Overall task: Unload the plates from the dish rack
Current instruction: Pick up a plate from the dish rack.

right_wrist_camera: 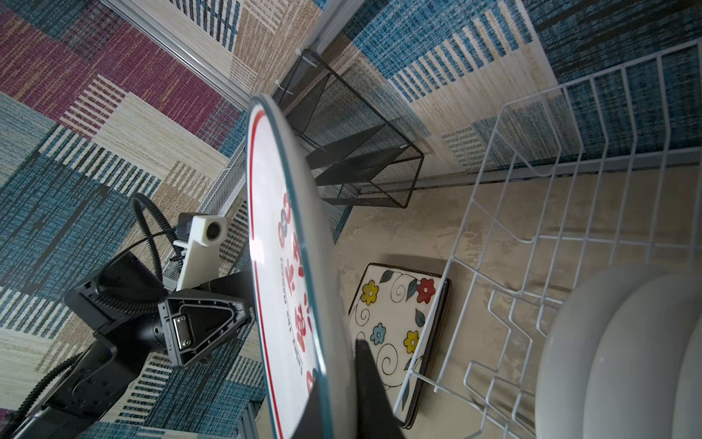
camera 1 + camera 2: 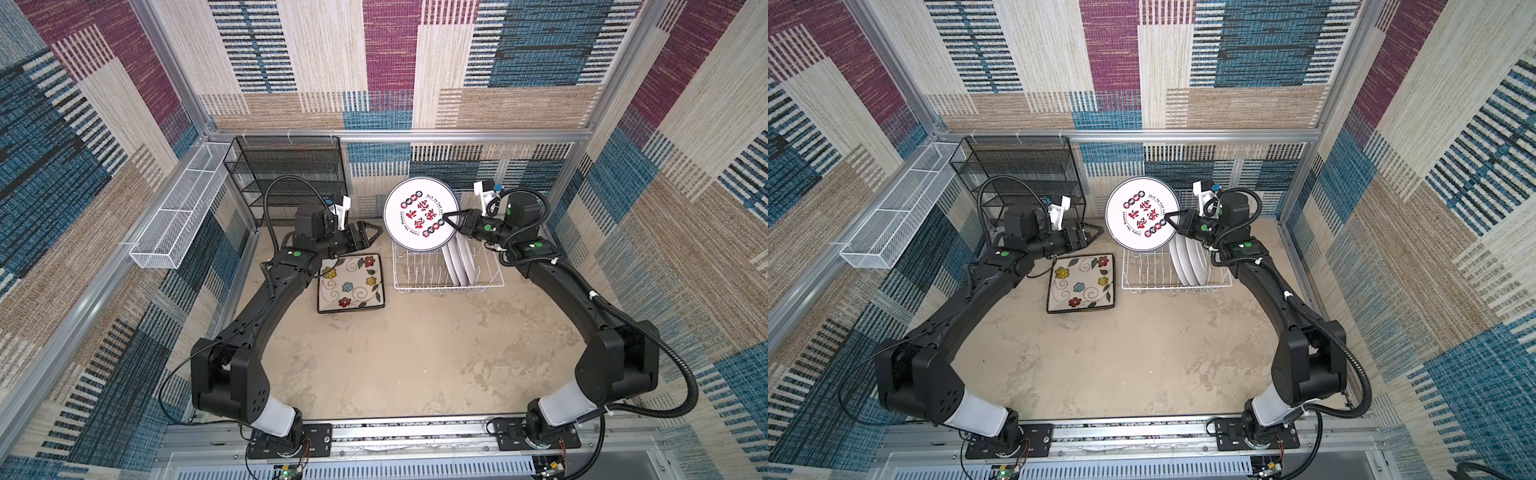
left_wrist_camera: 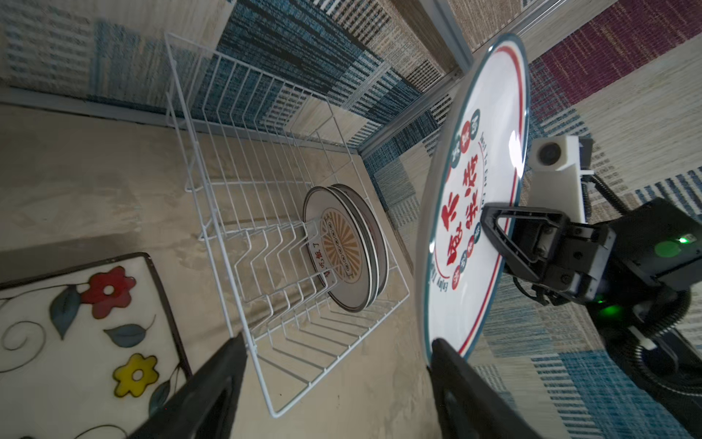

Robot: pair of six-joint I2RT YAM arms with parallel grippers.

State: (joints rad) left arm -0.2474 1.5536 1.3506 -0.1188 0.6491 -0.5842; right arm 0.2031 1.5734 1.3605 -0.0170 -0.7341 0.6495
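The right pincer (image 2: 449, 216) is clamped on the rim of a round plate (image 2: 415, 210), holding it upright just above the dish rack (image 2: 440, 286). The left pincer (image 2: 376, 232) hangs wide open and empty beside it, likely to receive it.

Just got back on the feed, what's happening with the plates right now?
The right claw holds a round lettered plate on edge above the dish rack. The left claw is open beside that plate's rim, not gripping it, possibly for a handover. A square flowered plate lies flat on the table beside the rack; a few round plates stand in it.
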